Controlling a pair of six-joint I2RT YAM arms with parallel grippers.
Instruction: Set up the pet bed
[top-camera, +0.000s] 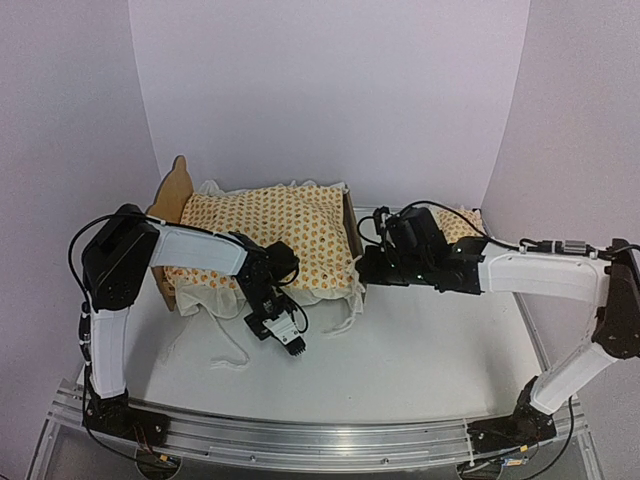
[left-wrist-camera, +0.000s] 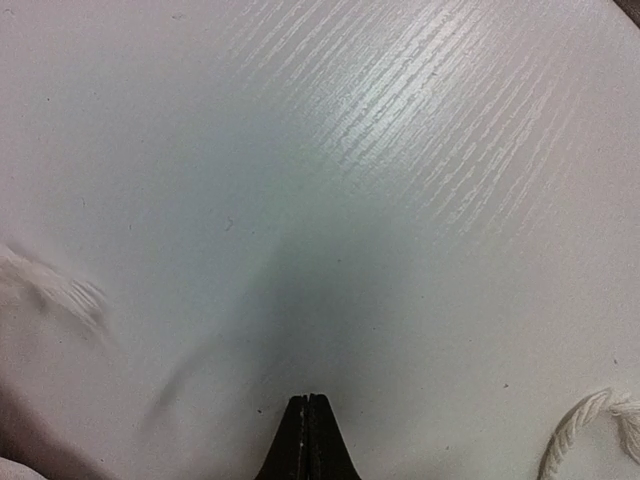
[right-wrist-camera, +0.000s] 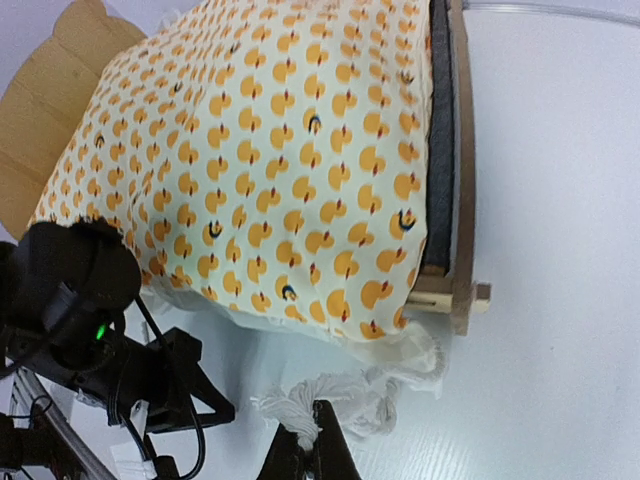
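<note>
Top external: mattress cushion (top-camera: 270, 235) overhangs pet bed (top-camera: 172, 195) at 6 o'clock. Closed, empty left hand (top-camera: 290, 345) above tabletop (top-camera: 420, 350); right hand (top-camera: 362, 268) closed by footboard (top-camera: 352, 235). Best nudge overhang inward, evenly.

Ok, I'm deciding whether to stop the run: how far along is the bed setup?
Done: the patterned cushion lies in the pet bed. In hand: a white tie of the cushion; the left gripper is shut over the table, the right gripper shut on the tie. To do: the small pillow lies outside the bed, beyond its foot end, and ties trail off the near rail.
</note>
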